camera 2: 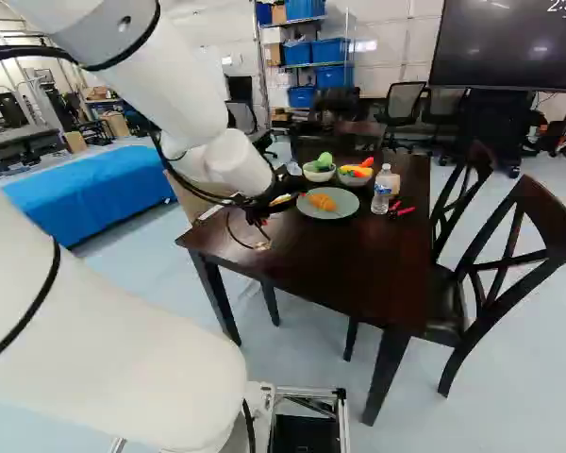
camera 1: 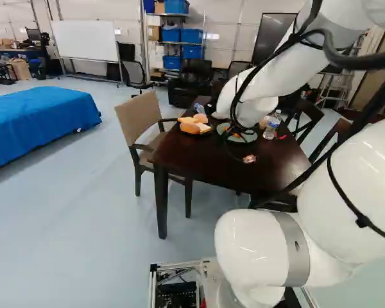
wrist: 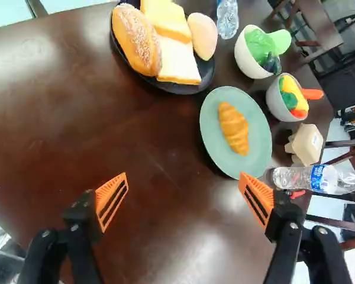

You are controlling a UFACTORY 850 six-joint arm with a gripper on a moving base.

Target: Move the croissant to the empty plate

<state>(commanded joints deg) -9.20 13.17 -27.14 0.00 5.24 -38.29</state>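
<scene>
In the right base view my gripper [camera 2: 258, 226] hangs over the table, nearer the base than the plates. The wrist view has the gripper [wrist: 183, 178] open, its orange pads wide apart and only dark tabletop between them. Ahead of its fingers, closer to the right-hand one, the golden croissant [wrist: 234, 128] lies on a round green plate [wrist: 259, 151]. A black plate [wrist: 206, 70] beside the green one bears a seeded roll [wrist: 136, 40], bread slices [wrist: 176, 59] and a round bun [wrist: 202, 35]. Both plates hold food.
Past the green plate stand two white bowls [wrist: 248, 59] [wrist: 278, 102] of toy vegetables, a pale beige block [wrist: 306, 144] and a lying-looking water bottle [wrist: 319, 178], which is upright in the right base view. Chairs [camera 2: 509, 274] flank the dark table [camera 2: 311, 269]; a blue-covered platform [camera 1: 38, 125] stands left.
</scene>
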